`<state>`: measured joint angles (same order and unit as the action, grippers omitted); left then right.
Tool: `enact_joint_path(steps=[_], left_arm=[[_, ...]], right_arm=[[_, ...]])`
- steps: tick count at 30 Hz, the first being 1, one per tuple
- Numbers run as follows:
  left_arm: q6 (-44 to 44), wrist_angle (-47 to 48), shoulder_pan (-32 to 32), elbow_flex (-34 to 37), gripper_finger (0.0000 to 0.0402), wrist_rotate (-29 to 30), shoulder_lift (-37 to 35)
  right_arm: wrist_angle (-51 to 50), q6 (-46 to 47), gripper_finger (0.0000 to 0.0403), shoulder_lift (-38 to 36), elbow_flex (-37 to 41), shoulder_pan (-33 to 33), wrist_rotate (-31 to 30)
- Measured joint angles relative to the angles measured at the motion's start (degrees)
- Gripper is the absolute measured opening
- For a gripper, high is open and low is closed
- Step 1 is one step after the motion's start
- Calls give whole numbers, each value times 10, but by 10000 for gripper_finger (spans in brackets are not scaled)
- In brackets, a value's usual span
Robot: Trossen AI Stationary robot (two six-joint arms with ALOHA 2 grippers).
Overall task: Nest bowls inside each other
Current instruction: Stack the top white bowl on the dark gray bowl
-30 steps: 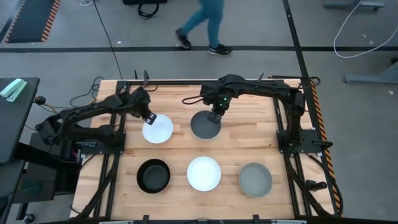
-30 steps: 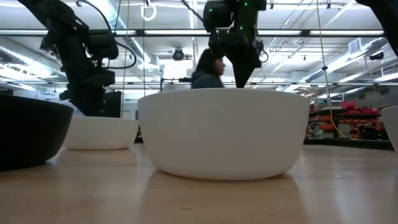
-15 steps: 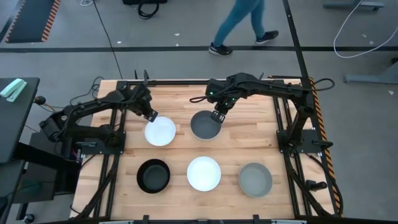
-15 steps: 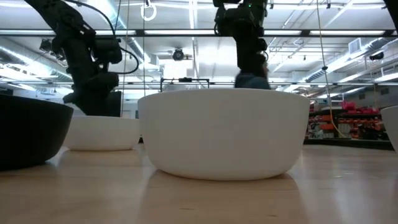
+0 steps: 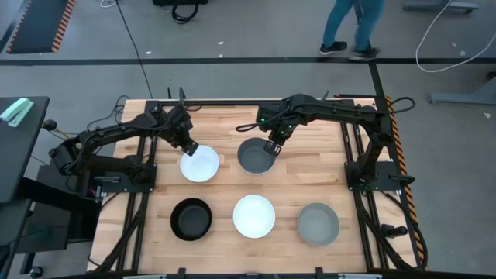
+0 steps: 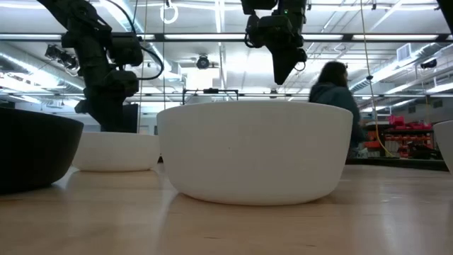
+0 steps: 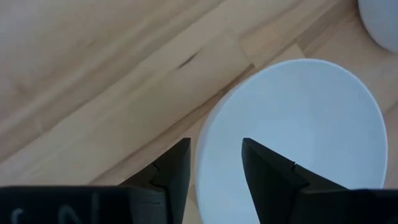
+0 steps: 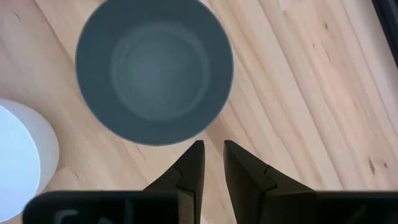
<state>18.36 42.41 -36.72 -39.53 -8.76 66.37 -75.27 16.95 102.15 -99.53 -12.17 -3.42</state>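
Left gripper (image 5: 188, 145) above the far rim of the rear white bowl (image 5: 198, 163), jaws parted astride that rim (no grip visible). Right gripper (image 5: 273, 146) raised just behind the dark grey bowl (image 5: 256, 156), jaws slightly apart, holding nothing. Front row on the table (image 5: 310, 174): black bowl (image 5: 191, 218), white bowl (image 5: 254, 215), light grey bowl (image 5: 318, 223), all separate.

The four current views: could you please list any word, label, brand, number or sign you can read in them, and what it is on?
No text can be read in any view.
Left gripper: pale marks on its housing, cut off at the picture's edge, unreadable.
Right gripper: pale marks on its housing, blurred, unreadable.
Bowls, such as the dark grey bowl, and table: no markings.
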Motion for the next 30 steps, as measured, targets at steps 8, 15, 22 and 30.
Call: enact_joint_path(steps=[8, 15, 22, 30], left_arm=[[9, 9, 0, 0, 157, 15, 40], [9, 9, 0, 0, 158, 16, 108], [8, -1, 0, 0, 142, 16, 169], [5, -21, -1, 0, 102, 16, 184]], right_arm=[[0, 0, 68, 0, 12, 0, 0], [2, 0, 68, 0, 23, 0, 0], [2, 0, 68, 0, 23, 1, 0], [2, -1, 68, 0, 23, 8, 0]])
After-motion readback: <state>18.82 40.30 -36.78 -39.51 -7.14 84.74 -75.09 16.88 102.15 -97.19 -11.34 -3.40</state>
